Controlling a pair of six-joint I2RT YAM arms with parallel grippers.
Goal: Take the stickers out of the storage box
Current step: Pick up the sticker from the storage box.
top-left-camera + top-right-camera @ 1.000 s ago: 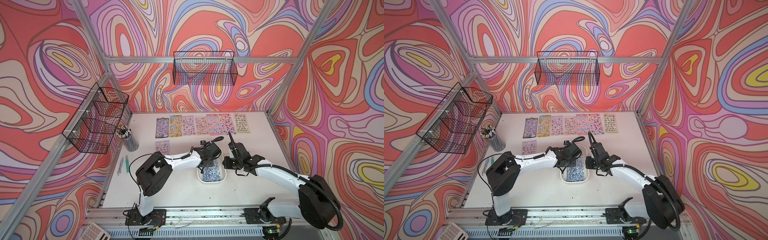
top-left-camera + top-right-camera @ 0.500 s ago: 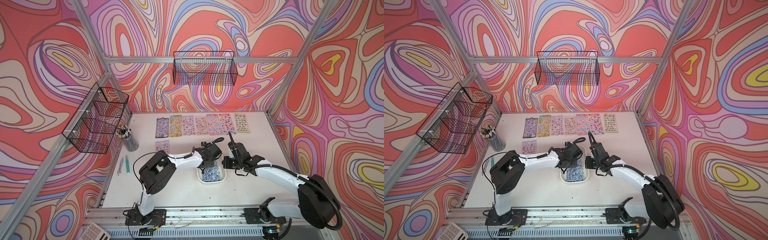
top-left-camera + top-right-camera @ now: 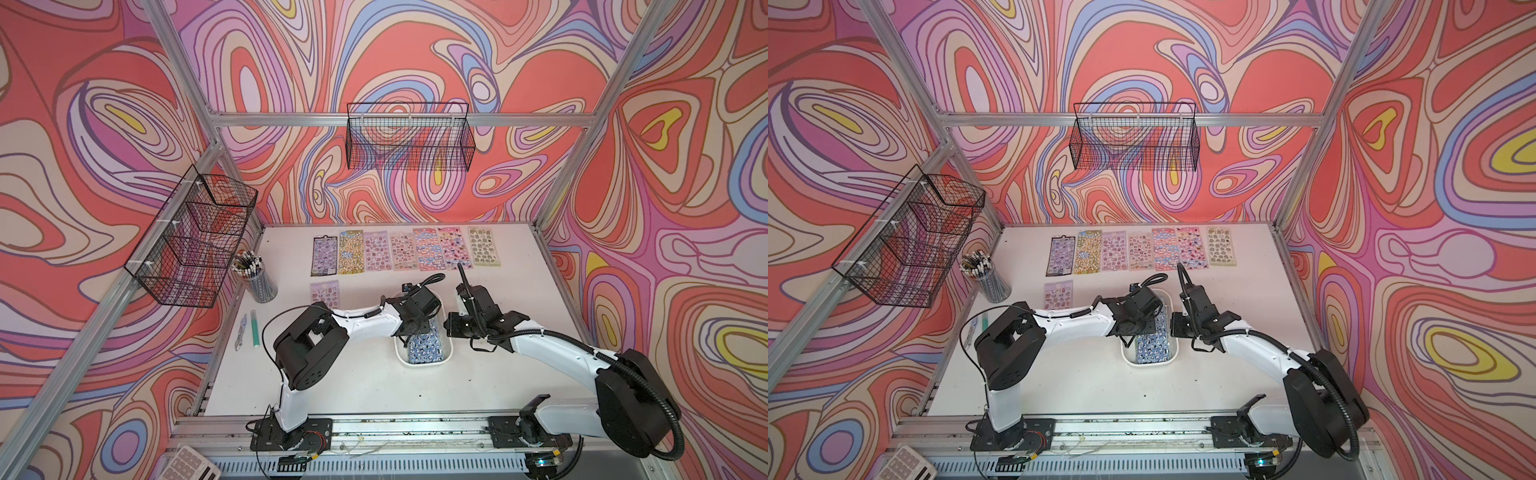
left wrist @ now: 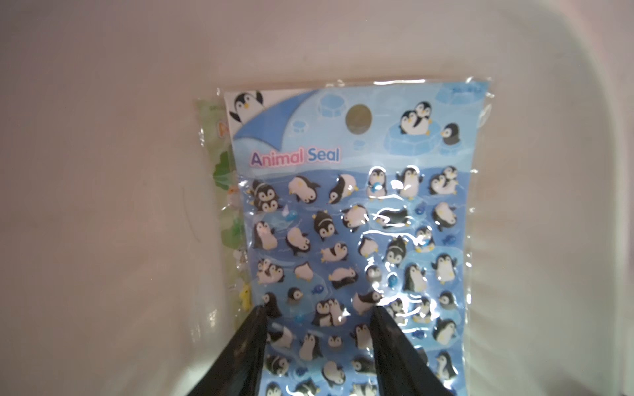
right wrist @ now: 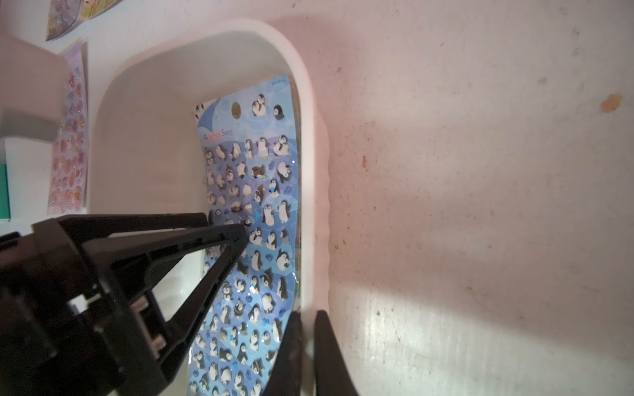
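The white storage box (image 3: 422,362) stands mid-table in both top views, its rim (image 5: 308,137) close in the right wrist view. A blue penguin sticker sheet (image 4: 350,223) lies in it over a greenish sheet (image 4: 229,205). My left gripper (image 4: 317,308) reaches down into the box, open, both fingertips low over the penguin sheet. My right gripper (image 5: 307,313) is shut on the box's right wall, one finger inside and one outside. Several sticker sheets (image 3: 405,251) lie in a row at the table's back. A lilac sheet (image 3: 324,292) lies alone in front of them.
A cup of pencils (image 3: 257,278) and two pens (image 3: 253,330) sit at the table's left. Black wire baskets hang on the left wall (image 3: 195,237) and the back wall (image 3: 409,137). A calculator (image 3: 193,465) lies below the front rail.
The right gripper's jaws have closed a little tighter on the box wall. My left arm's elbow has shifted slightly to the right, and its gripper stays in the box.
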